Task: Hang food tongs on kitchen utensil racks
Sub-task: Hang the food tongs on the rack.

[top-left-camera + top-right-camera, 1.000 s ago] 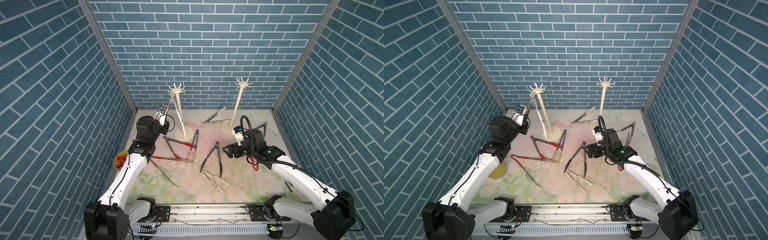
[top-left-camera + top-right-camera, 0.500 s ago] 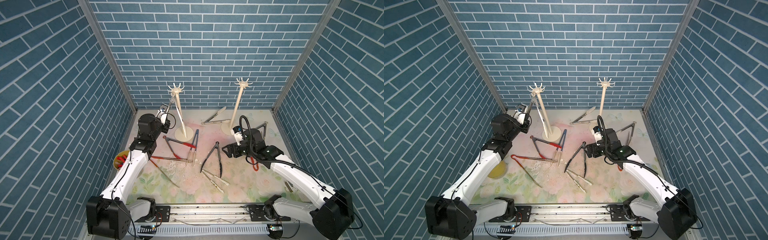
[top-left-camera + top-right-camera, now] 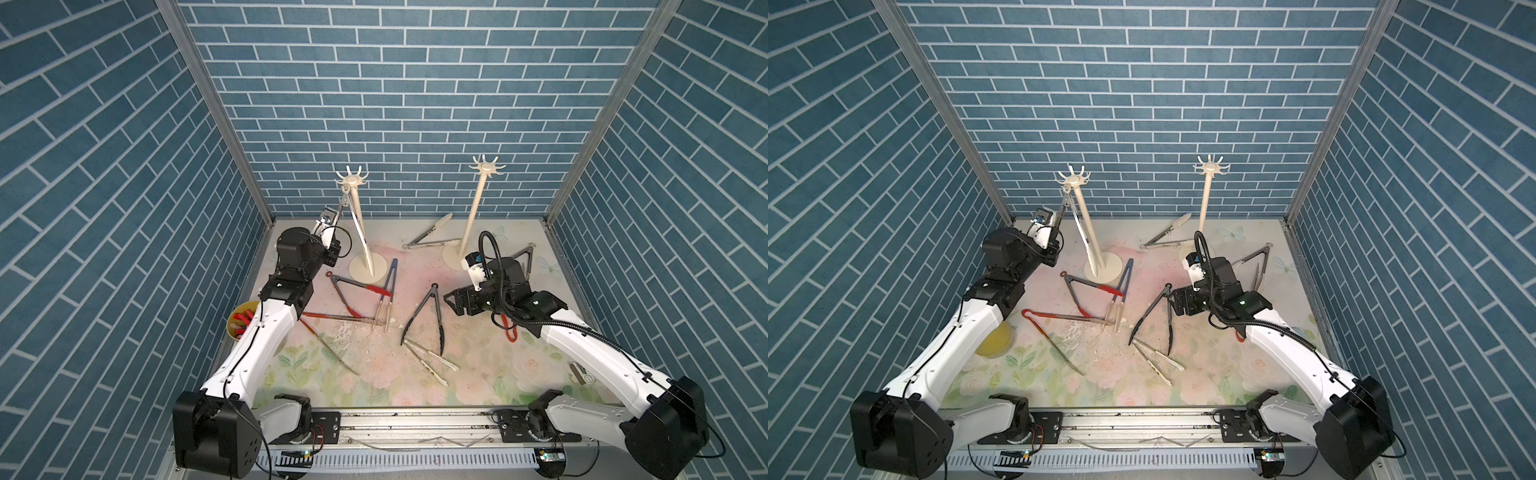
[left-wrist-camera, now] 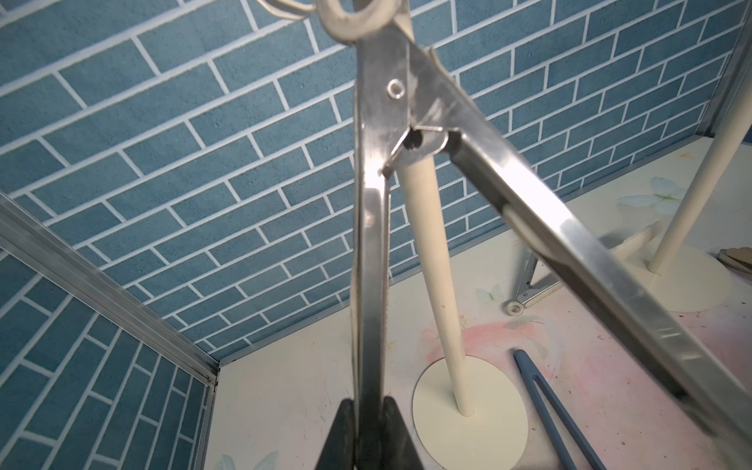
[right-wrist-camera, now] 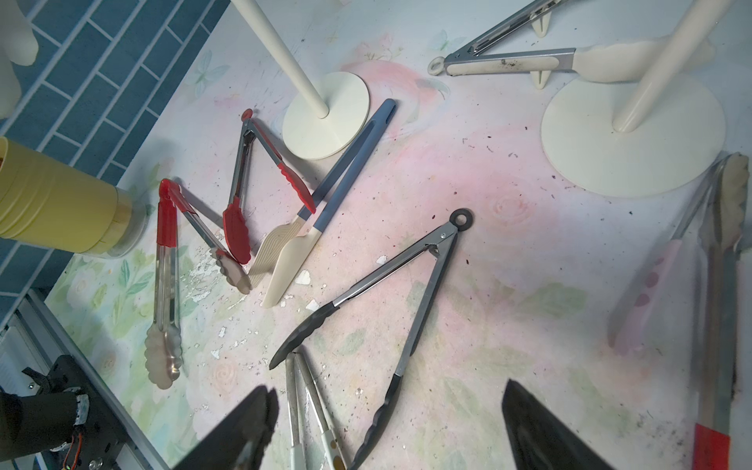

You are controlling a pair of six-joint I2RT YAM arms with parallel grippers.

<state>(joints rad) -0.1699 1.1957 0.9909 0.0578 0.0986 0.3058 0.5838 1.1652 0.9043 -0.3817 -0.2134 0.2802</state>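
Tongs first: your plain steel V-shaped tongs [image 4: 368, 244] hang by their end ring from a hook of the cream pole rack with a crown of hooks [image 3: 352, 179], which stands at about eleven o'clock on the floral mat [image 3: 478, 374]. One arm of those tongs runs straight down between the dark fingers [image 4: 339, 443] of your left gripper [image 4: 368, 431], while the other arm splays away beside the pole. Those fingers sit nearly together, lying against both faces of the arm, so you are pinching it well below the hinge. A small white marking [image 3: 279, 285] on the left arm's black link is too small to read. Your right gripper [image 5: 386, 386] hovers over the mat just off centre toward three o'clock, its fingers [image 5: 541, 431] spread wide and holding nothing. The steel tongs with black tips and a black ring [image 5: 445, 238] lie flat beneath it, opened in a V. One black-tipped arm lies between the spread fingers, and the ring end points to twelve o'clock.
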